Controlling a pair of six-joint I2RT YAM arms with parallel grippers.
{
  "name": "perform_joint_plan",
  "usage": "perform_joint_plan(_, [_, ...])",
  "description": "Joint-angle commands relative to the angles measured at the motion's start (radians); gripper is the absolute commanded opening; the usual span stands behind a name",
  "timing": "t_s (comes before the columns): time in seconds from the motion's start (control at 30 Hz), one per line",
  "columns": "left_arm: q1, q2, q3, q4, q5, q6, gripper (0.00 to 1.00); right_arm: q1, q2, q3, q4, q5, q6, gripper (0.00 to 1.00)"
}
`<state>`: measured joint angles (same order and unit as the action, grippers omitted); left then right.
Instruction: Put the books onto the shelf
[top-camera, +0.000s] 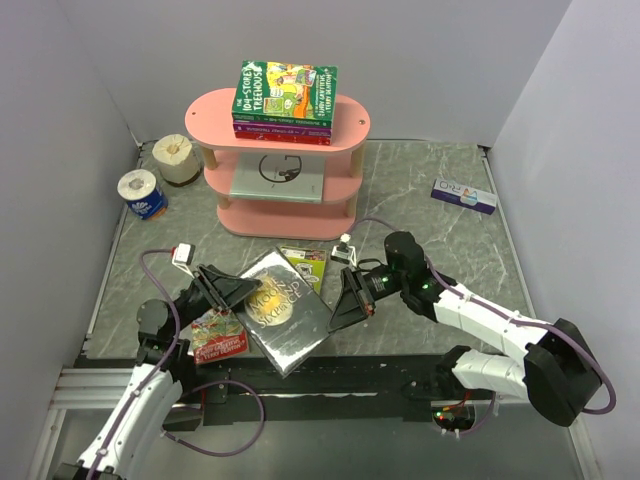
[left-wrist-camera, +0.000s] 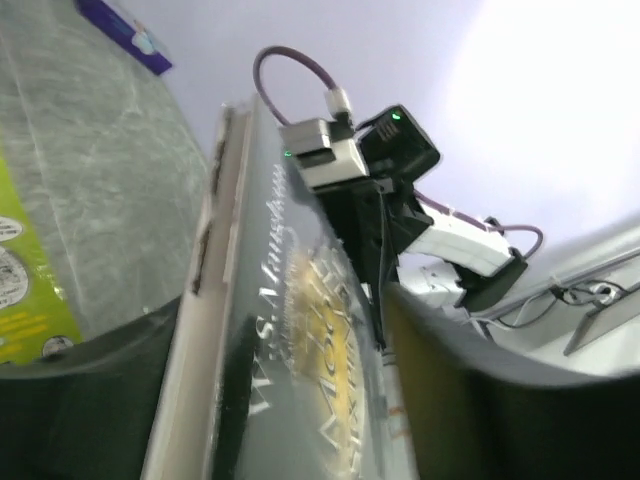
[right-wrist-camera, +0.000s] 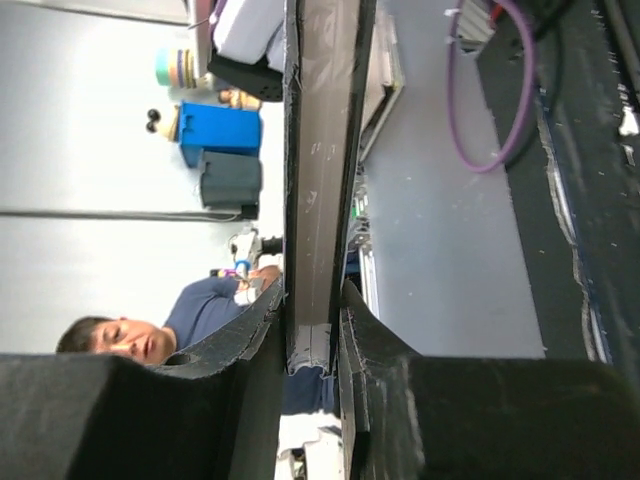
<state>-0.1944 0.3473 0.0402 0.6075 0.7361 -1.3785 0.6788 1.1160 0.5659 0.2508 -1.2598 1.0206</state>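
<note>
A dark book with gold lettering is held tilted above the table front, between my two grippers. My right gripper is shut on its right edge; in the right wrist view the book's edge sits pinched in the right gripper. My left gripper straddles the opposite corner, jaws open around the dark cover. A red book and a lime-green book lie on the table. The pink shelf carries stacked books on top and a grey book on its middle board.
Two paper rolls stand left of the shelf. A small white-and-blue box lies at the back right. White walls close in the table on the left, back and right.
</note>
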Motion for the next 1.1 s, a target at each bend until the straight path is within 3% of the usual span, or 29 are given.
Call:
perform_joint_plan(0.0, [-0.002, 0.073, -0.025, 0.319, 0.143, -0.059, 0.56, -0.005, -0.016, 0.048, 0.155, -0.105, 0.018, 0.0])
perform_joint_plan(0.03, [-0.002, 0.096, -0.023, 0.337, 0.157, -0.066, 0.41, -0.007, -0.016, 0.055, 0.131, -0.105, 0.003, 0.0])
perform_joint_plan(0.2, [-0.004, 0.13, 0.004, 0.373, 0.223, -0.07, 0.02, -0.018, -0.022, 0.107, 0.016, -0.112, -0.073, 0.0])
perform_joint_plan(0.3, [-0.004, 0.104, -0.01, 0.413, 0.207, -0.106, 0.01, -0.024, -0.031, 0.141, -0.059, -0.098, -0.116, 0.0])
perform_joint_plan(0.37, [-0.002, 0.041, 0.016, 0.258, 0.121, -0.085, 0.01, -0.044, -0.062, 0.178, -0.236, 0.009, -0.218, 0.03])
perform_joint_plan(0.4, [-0.004, 0.012, 0.026, 0.192, 0.076, -0.077, 0.01, -0.048, -0.073, 0.218, -0.305, 0.054, -0.259, 0.21])
perform_joint_plan(0.43, [-0.004, -0.037, 0.032, 0.149, 0.034, -0.088, 0.01, -0.054, -0.085, 0.233, -0.358, 0.136, -0.319, 0.29])
perform_joint_plan(0.57, [-0.004, -0.002, 0.021, 0.241, -0.082, -0.241, 0.01, -0.067, -0.143, 0.235, -0.361, 0.18, -0.291, 0.37])
perform_joint_plan(0.73, [-0.008, 0.004, 0.113, 0.094, -0.144, -0.208, 0.01, -0.068, -0.159, 0.203, -0.332, 0.191, -0.266, 0.33])
perform_joint_plan(0.83, [-0.016, 0.027, 0.165, 0.01, -0.129, -0.139, 0.01, -0.073, -0.154, 0.151, -0.208, 0.149, -0.193, 0.16])
perform_joint_plan(0.87, [-0.017, 0.03, 0.211, -0.064, -0.129, -0.099, 0.01, -0.074, -0.141, 0.138, -0.168, 0.137, -0.166, 0.13])
perform_joint_plan(0.9, [-0.017, 0.038, 0.233, -0.191, -0.133, -0.018, 0.01, -0.076, -0.134, 0.112, -0.077, 0.11, -0.137, 0.02])
perform_joint_plan(1.07, [-0.019, 0.045, 0.268, -0.334, -0.106, 0.104, 0.03, -0.079, -0.099, 0.075, 0.105, 0.039, 0.015, 0.0])
